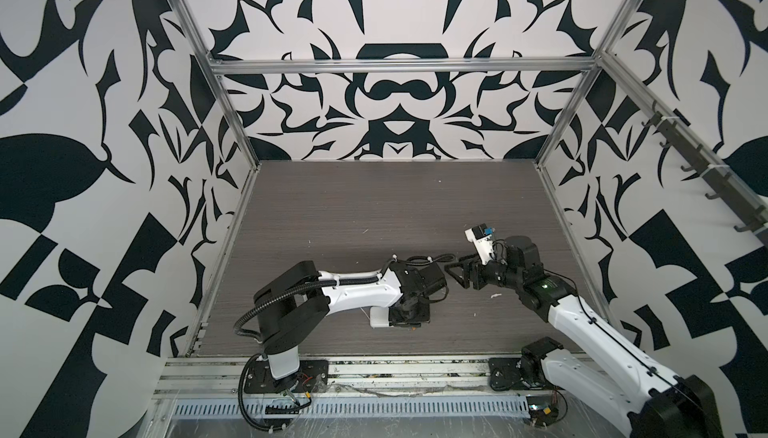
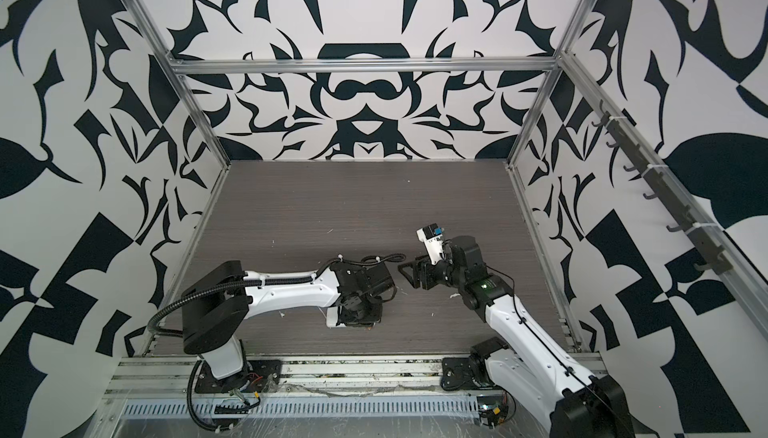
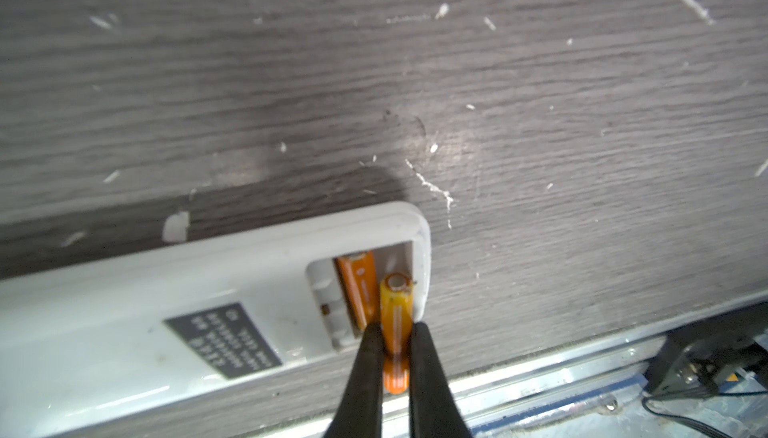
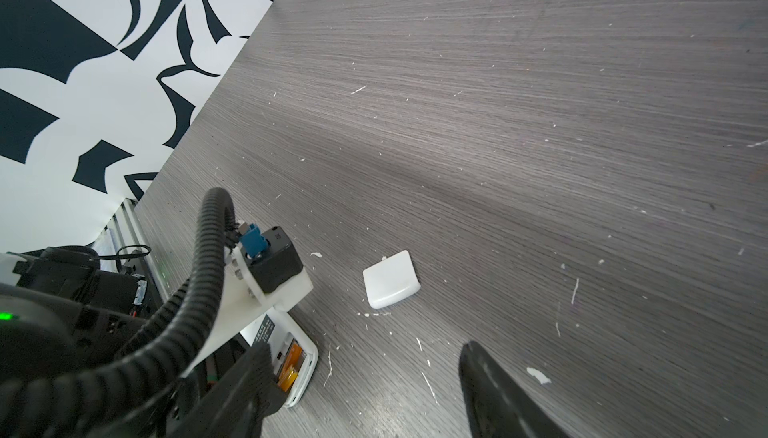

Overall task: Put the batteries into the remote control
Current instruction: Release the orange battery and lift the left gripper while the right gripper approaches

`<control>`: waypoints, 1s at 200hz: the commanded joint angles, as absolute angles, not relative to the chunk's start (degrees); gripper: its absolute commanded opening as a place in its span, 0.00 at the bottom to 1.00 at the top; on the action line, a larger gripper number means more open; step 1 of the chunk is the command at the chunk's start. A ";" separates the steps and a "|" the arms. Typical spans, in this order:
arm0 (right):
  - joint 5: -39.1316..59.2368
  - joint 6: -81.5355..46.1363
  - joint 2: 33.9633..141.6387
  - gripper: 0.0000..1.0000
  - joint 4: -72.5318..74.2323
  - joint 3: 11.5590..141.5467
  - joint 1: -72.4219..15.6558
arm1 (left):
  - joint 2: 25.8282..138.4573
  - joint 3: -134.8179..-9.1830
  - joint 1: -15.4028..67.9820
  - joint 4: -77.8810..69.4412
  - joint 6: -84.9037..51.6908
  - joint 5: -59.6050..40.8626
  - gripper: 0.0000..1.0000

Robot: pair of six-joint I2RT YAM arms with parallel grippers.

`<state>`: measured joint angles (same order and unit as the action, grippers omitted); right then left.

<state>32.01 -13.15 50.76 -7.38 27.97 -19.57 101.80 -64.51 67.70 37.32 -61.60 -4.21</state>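
The remote control (image 3: pixel 166 311) lies back up on the grey table near its front edge, with the dark label showing and the battery bay at its end uncovered. One orange battery (image 3: pixel 357 290) lies flat in the bay. My left gripper (image 3: pixel 397 327) is shut on the other battery (image 3: pixel 397 303), which tilts with its pale end over the empty slot beside the first. In both top views the left gripper (image 1: pixel 409 315) points down over the remote's white end (image 1: pixel 379 317). My right gripper (image 1: pixel 453 271) hovers open to the right, its fingers (image 4: pixel 257 365) wide apart and empty.
A small white battery cover (image 4: pixel 390 280) lies loose on the table beyond the remote. White flecks dot the wood-grain top. A metal rail (image 3: pixel 540 373) runs along the table's front edge, close to the remote. Patterned walls enclose the other sides.
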 commanded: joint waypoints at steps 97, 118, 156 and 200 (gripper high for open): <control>33.22 -12.48 51.16 0.75 -3.70 27.94 -19.25 | 103.93 -67.04 65.48 40.19 -59.43 -4.75 0.28; 33.13 -12.34 50.67 0.75 -3.99 27.94 -19.25 | 103.40 -67.65 65.48 40.94 -59.17 -4.50 0.29; 32.96 -12.27 50.19 0.76 -5.36 28.23 -19.32 | 100.65 -67.94 65.34 41.91 -58.38 -4.09 0.31; 31.60 -11.87 49.93 0.75 -9.87 29.33 -19.25 | 94.61 -65.67 65.35 39.43 -56.19 -3.65 0.33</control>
<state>32.21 -12.91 51.03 -7.18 27.73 -19.53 99.88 -66.50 65.63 39.07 -57.84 -4.75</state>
